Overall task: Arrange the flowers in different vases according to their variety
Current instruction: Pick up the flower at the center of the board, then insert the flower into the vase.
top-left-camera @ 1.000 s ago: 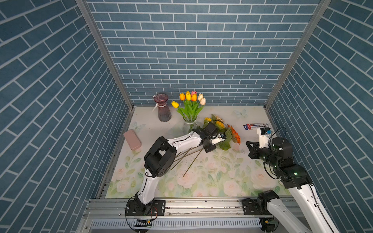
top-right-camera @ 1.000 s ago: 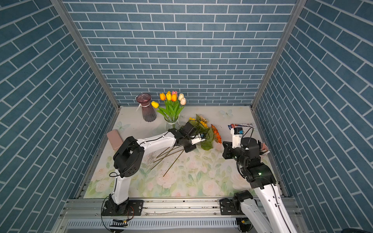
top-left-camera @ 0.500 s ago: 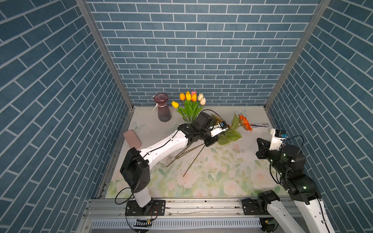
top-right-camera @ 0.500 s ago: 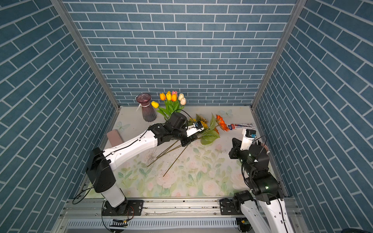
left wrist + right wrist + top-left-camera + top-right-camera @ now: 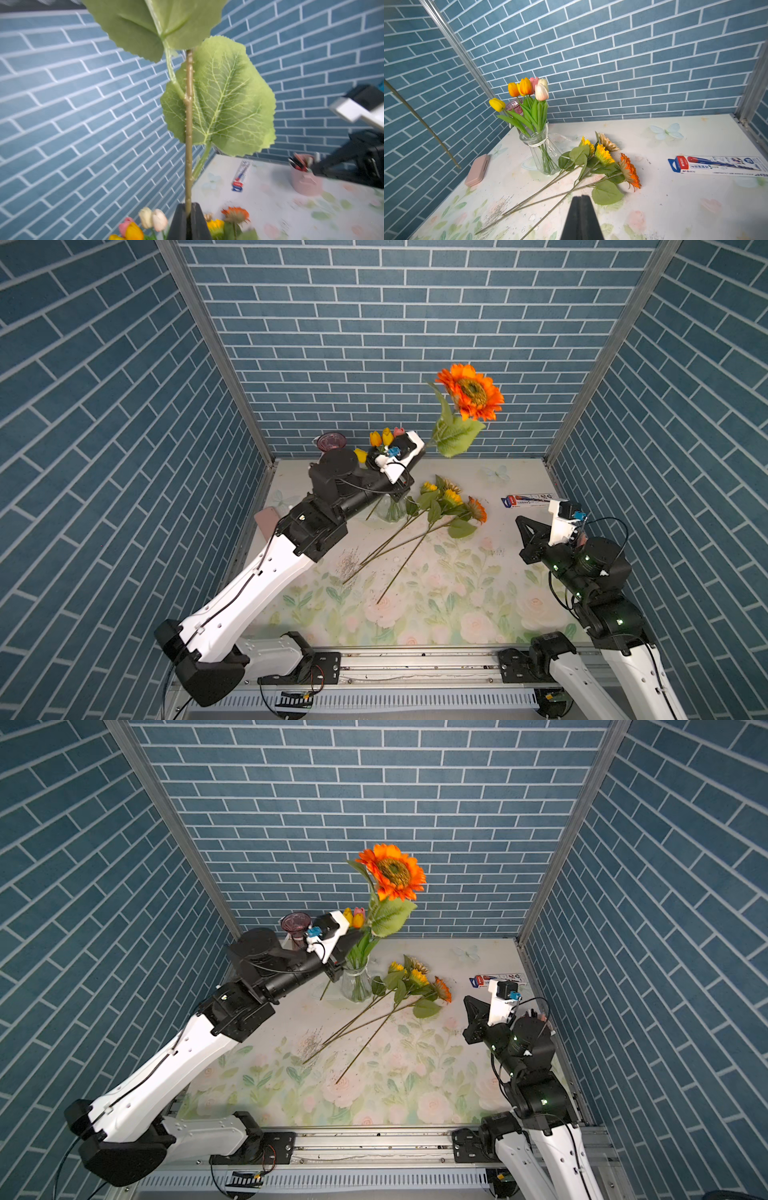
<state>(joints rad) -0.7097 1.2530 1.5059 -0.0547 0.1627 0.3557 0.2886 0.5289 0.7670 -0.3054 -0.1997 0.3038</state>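
Note:
My left gripper (image 5: 419, 445) (image 5: 188, 207) is shut on the stem of an orange sunflower (image 5: 471, 391) (image 5: 392, 871), held high in front of the back wall, head up. Its lower stem passes under the arm, near the clear vase (image 5: 355, 984) (image 5: 544, 153) that holds several tulips (image 5: 527, 89). The purple vase (image 5: 331, 442) (image 5: 296, 923) stands empty at the back left, partly hidden by my left arm. Several sunflowers (image 5: 449, 502) (image 5: 604, 155) lie on the mat right of the clear vase. My right gripper (image 5: 521, 522) (image 5: 580, 197) hovers shut and empty at the right.
A flat pink case (image 5: 477, 170) lies near the left wall. A pen package (image 5: 528, 500) (image 5: 716, 165) lies at the back right. A pink cup with pens (image 5: 304, 182) stands behind my right arm. Blue brick walls close in three sides.
My left arm has lifted the orange sunflower off the pile and swung it upright and high. My right arm has shifted only slightly toward the right wall.

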